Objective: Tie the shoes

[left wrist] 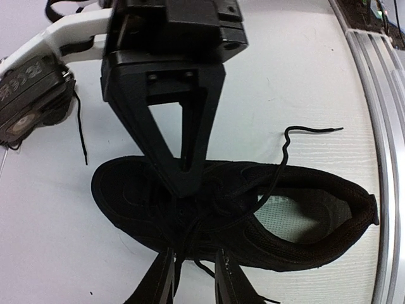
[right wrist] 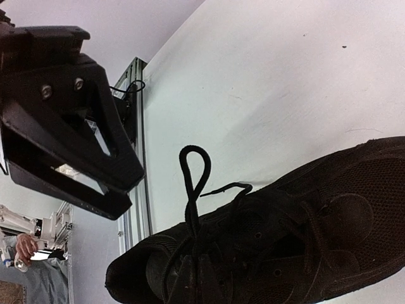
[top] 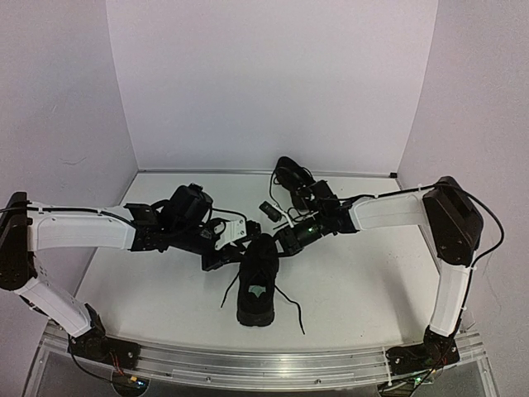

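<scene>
The right tool [left wrist: 185, 183] is closed, its tip set against the shoe's [left wrist: 126, 199] laces [left wrist: 278, 166]. Just opposite it, the left tool [left wrist: 193, 272] is held slightly parted around one of them.

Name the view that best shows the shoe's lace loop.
Right wrist: the lace loop stands clear above the shoe. Left wrist shows only a loose lace end; in the top view it is too small to tell.

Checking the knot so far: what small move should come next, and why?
Probably close the left gripper on the lace between its parted fingers: the right gripper, shut, tips onto the shoe, where a loop stands up.
</scene>
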You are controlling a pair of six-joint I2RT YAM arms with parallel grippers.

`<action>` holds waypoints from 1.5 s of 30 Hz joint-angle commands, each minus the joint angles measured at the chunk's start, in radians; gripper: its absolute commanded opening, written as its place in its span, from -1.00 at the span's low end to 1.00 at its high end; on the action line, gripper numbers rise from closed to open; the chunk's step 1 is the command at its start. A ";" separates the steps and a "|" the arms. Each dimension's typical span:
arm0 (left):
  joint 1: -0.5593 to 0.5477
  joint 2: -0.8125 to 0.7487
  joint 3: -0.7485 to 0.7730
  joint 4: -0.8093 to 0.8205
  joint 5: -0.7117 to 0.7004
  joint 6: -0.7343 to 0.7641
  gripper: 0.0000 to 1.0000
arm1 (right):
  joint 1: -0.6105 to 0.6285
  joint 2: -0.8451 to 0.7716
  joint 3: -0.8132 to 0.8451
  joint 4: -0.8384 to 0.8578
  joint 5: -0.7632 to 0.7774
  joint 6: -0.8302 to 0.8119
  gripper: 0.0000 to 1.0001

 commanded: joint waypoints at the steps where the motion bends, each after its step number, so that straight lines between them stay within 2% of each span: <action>1: -0.029 -0.007 -0.001 0.069 -0.046 0.107 -0.52 | -0.010 -0.066 -0.014 0.039 0.002 0.007 -1.00; 11: -0.027 0.111 0.090 0.085 -0.045 0.042 -0.52 | -0.010 -0.071 -0.018 0.043 -0.003 0.007 -0.99; 19: -0.023 0.163 0.103 0.106 -0.027 -0.013 -0.54 | -0.010 -0.073 -0.021 0.045 -0.006 0.007 -0.99; 24: -0.004 0.161 0.083 0.116 -0.021 -0.048 -0.61 | -0.011 -0.076 -0.022 0.046 -0.005 0.007 -0.99; 34: 0.013 0.155 0.061 0.140 0.023 -0.078 -0.60 | -0.010 -0.074 -0.022 0.046 -0.014 0.004 -0.98; 40: 0.013 0.174 0.065 0.136 0.055 -0.073 -0.65 | -0.010 -0.074 -0.022 0.046 -0.013 0.004 -0.97; 45: 0.014 0.185 0.072 0.120 0.069 -0.070 -0.86 | -0.010 -0.073 -0.021 0.044 -0.016 0.004 -0.96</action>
